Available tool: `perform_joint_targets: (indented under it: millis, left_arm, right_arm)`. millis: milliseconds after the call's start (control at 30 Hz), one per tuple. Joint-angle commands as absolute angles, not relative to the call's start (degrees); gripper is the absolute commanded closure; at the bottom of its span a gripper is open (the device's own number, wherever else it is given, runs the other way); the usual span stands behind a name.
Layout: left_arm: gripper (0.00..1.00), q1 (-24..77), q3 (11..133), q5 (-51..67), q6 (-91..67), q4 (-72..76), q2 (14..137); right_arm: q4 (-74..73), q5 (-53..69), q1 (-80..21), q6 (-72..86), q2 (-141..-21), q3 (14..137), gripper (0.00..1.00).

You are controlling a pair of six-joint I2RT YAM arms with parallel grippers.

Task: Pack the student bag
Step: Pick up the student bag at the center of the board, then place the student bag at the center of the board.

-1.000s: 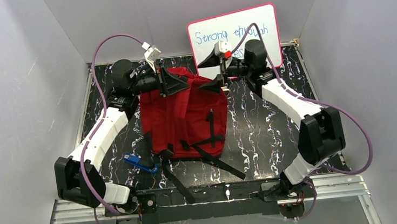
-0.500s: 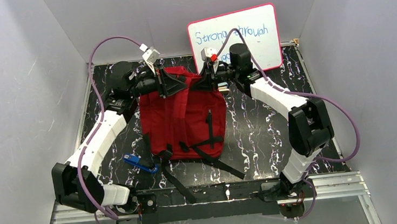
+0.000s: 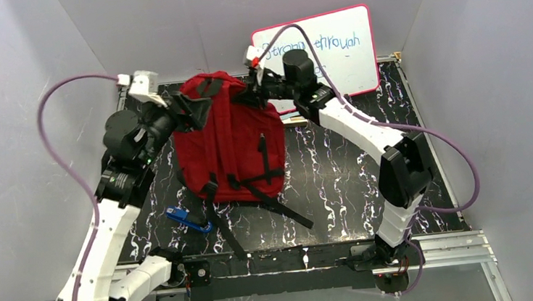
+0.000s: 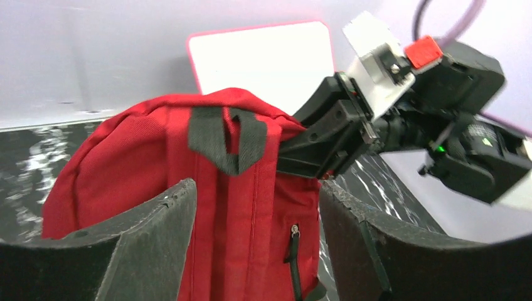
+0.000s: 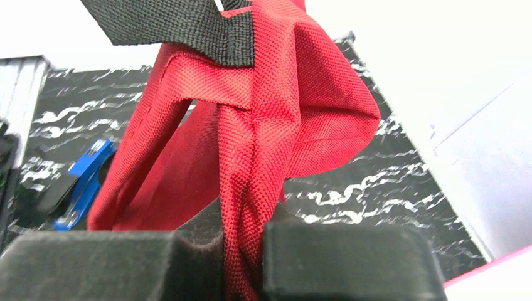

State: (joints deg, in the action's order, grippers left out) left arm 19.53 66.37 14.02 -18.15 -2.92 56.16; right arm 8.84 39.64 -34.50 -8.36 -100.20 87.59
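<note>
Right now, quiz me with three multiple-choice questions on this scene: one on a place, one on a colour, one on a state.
1. Where is the blue object?
A. On the table, off the student bag's near-left corner
B. On top of the bag
C. Hanging from a strap

2. What colour are the bag's straps?
A. Grey
B. Black
C. Blue

3. How are the right arm's fingers?
A. Open over the table
B. Shut on the blue object
C. Shut on the bag's red fabric

Answers:
1 A, it lies on the marbled tabletop beside the bag.
2 B, black webbing crosses the red fabric.
3 C, the right wrist view shows red cloth pinched between them.
</note>
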Motion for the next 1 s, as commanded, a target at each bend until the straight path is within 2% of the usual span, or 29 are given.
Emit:
perform_joint_targets:
  millis: [0,167,367,500,567,667,800,967]
  left_arm:
    - [0.31,19.7,69.3,-6.9,-18.0,-9.1,50.7]
    - [0.31,19.7,69.8,-12.3,-17.0,-11.7,47.8]
    - [0.31,19.7,71.3,-14.4,-15.8,-14.4,47.0]
    - [0.30,19.7,71.6,-15.3,-15.6,-15.6,46.6]
    - [0.30,19.7,71.5,-15.6,-15.6,-15.7,46.2]
    - [0.30,19.7,71.7,-16.5,-15.6,-16.3,46.1]
    - [0.30,19.7,72.4,-18.1,-15.8,-16.4,46.1]
    - [0.30,19.7,75.6,-23.3,-14.4,-17.1,46.4]
  right_arm:
    - [25.4,24.0,-36.8,-9.7,-101.3,101.7,1.00]
    - [29.3,19.6,-38.8,-15.6,-109.1,114.0,1.00]
    - [25.9,15.7,-40.2,-26.9,-121.6,134.7,1.00]
    - [31.8,11.7,-40.5,-37.0,-127.3,140.1,1.00]
    - [35.5,12.0,-40.5,-44.5,-128.2,138.8,1.00]
    - [32.7,14.5,-41.2,-49.3,-126.9,136.4,1.00]
    - [30.9,19.0,-45.4,-54.4,-121.9,125.6,1.00]
    - [28.4,28.0,-50.8,-49.3,-114.9,114.5,1.00]
